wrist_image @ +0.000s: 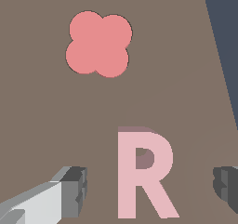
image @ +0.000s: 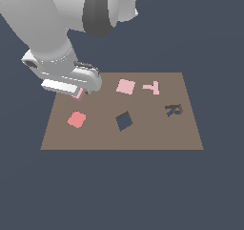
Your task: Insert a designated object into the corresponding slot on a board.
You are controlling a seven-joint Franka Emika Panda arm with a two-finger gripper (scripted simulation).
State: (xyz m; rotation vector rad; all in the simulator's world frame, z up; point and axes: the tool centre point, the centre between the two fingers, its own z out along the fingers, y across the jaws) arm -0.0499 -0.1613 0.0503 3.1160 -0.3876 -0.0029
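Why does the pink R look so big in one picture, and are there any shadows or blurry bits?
In the wrist view the camera sits close, so the pink R fills much of the frame between the fingers; a faint darker patch shows along its top edge and in its loop. In the exterior view the arm hides most of it; the light is flat, without glare, and edges look slightly jagged.

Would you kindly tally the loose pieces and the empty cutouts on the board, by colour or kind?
Light pink pieces: 3 (R, T, square)
Red-pink clover pieces: 1
Dark empty cutouts: 2 (R-shaped slot, diamond hole)
Total: 6, all on the brown board.
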